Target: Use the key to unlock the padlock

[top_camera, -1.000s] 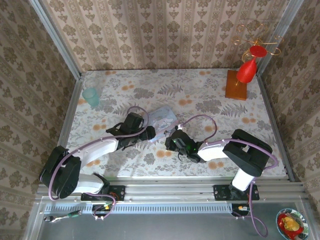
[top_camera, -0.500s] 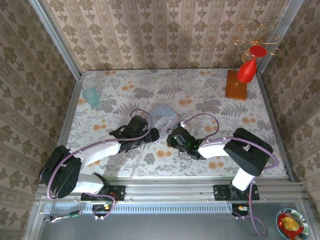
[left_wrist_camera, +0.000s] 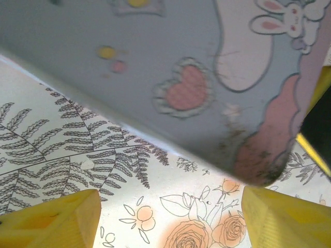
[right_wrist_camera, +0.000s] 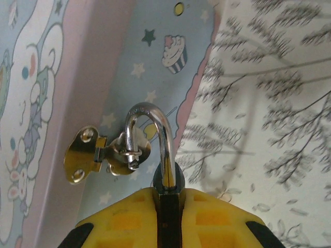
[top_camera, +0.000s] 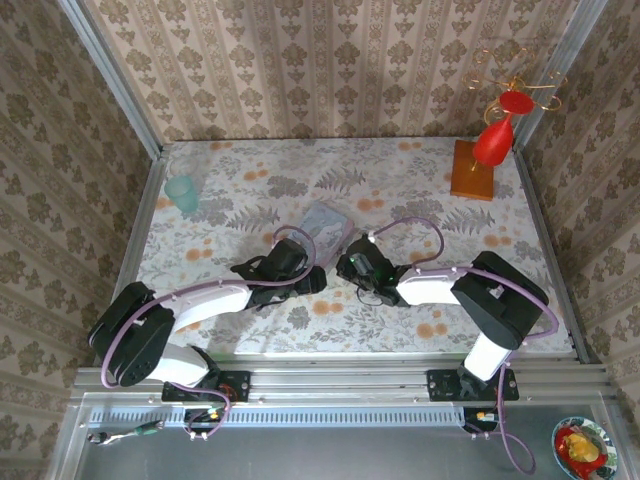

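Floral desk [top_camera: 400, 190] under both arms: right tool [right_wrist_camera: 168, 214] pinches the padlock [right_wrist_camera: 165, 150], hooked through the hasp [right_wrist_camera: 85, 155] of the tin [left_wrist_camera: 155, 67]; left tool [left_wrist_camera: 170, 219] spread, so the unheld tin may slide or twist

In the right wrist view the padlock [right_wrist_camera: 166, 165] has its body almost wholly buried between the right fingers [right_wrist_camera: 124, 217]. Its lower end is cut off by the bottom edge, keyhole hidden. The tin [right_wrist_camera: 150, 67] runs off the top and left.

In the left wrist view the tin [left_wrist_camera: 155, 62] runs off three edges and is soft at top left. The left fingers [left_wrist_camera: 51, 219] are clipped to corner tips.

From above, the padlock is too small to make out under the right gripper [top_camera: 350, 268].
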Controlling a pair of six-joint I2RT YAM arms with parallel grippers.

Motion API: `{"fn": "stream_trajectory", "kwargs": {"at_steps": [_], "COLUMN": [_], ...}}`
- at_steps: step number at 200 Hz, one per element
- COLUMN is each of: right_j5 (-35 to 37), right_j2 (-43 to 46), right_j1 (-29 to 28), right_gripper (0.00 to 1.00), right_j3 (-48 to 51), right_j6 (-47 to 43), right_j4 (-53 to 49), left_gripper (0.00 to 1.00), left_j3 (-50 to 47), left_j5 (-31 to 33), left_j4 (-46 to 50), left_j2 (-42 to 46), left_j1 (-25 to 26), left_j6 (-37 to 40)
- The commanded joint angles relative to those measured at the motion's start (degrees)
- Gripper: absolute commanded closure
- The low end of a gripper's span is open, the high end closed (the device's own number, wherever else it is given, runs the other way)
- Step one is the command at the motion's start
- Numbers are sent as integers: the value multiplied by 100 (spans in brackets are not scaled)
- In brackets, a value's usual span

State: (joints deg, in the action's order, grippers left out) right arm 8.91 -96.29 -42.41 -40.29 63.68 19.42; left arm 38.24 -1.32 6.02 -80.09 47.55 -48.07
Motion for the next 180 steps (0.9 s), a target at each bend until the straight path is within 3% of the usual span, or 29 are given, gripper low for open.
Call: {"fn": "stream_trajectory", "kwargs": {"at_steps": [1,75,131,180], "right_j5": [-160,-949,-1311,-1677], "right_j2": [22,-110,291,-43], "right_j1": [191,283,730,831], "right_gripper": [92,87,87,87], "right_j3": [-7,-312,-50,-53], "right_j6": [64,-986,-832,-571], "right_j4": [-87,-599,-51,285], "left_gripper": [27,25,24,24], "left_j3": [45,272,430,439], "left_j5": [187,320,275,219], "left_j4": [143,290,287,202], "left_j2": [148,398,190,43], "left_j1": [-13,-177,-246,-258], "left_j6": [-85,155,202,158]}}
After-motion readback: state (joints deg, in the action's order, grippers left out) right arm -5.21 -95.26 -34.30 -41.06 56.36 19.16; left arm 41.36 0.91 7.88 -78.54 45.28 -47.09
